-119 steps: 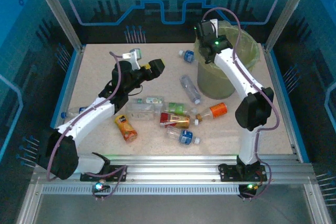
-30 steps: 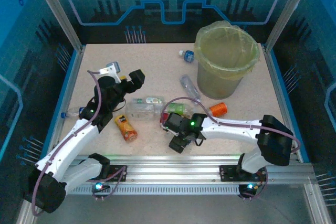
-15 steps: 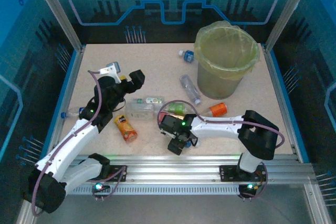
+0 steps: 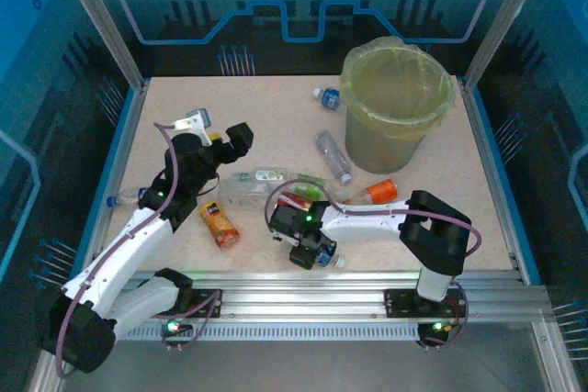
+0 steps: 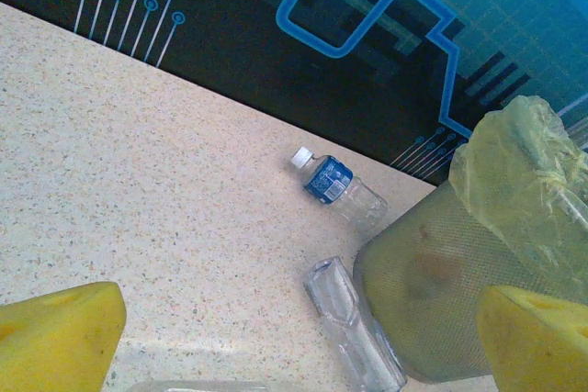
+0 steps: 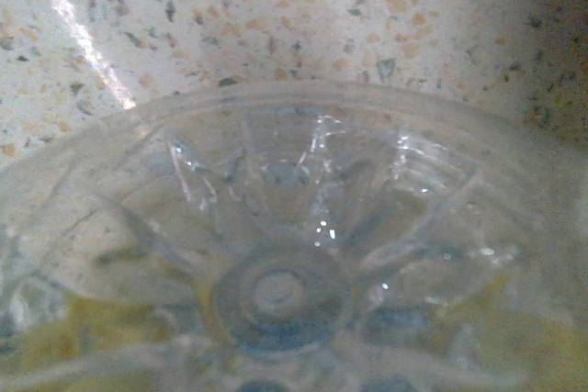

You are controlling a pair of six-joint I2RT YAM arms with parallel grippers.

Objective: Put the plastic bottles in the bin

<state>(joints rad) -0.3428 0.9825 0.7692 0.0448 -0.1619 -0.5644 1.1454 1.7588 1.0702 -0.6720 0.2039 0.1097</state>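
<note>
The right gripper (image 4: 310,251) faced the clear bottle (image 6: 285,254) base-on — clamped or not, unclear — while the left gripper (image 4: 239,138) gaped, well apart.

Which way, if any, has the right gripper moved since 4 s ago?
Yes. The right gripper was over the left rim of the bin; it now sits well clear of it, toward the near edge and further left in the top view.
</note>
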